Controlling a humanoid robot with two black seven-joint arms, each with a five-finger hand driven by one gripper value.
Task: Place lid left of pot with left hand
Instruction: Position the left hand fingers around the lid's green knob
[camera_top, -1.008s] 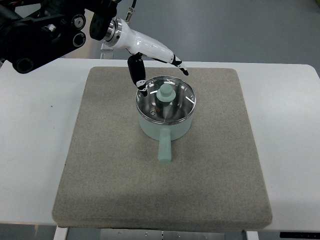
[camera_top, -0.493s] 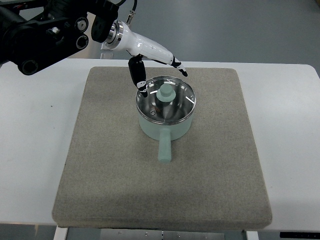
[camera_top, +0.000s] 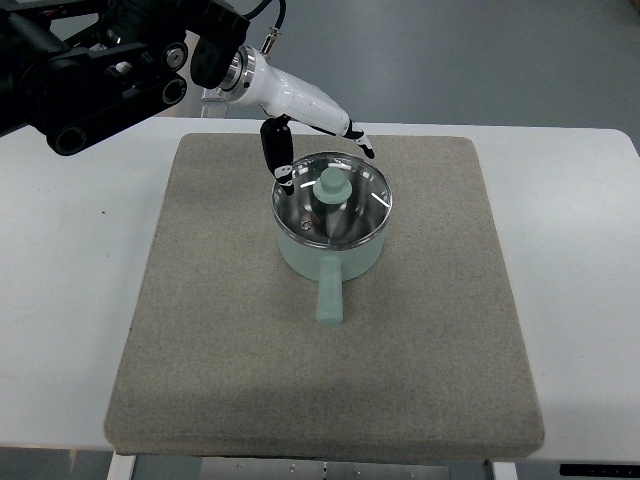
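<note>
The lid (camera_top: 332, 200) sits on the pot (camera_top: 330, 250), its knob (camera_top: 331, 184) at the centre. Your left hand (camera_top: 318, 128) hovers over the pot's far-left rim, fingers spread and holding nothing. Bring the fingers down around the knob, close squarely, then lift straight up before swinging to the mat (camera_top: 200, 300) left of the pot.

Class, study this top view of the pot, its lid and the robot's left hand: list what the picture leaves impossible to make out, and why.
1. Pot contents: top view, hidden by the reflective glass lid.
2. Whether the left hand touches the lid: top view, steep angle shows no height.
3. Left arm's upper part: top view, cut off by the left and top edges.
4. Right arm: top view, outside the frame.
</note>
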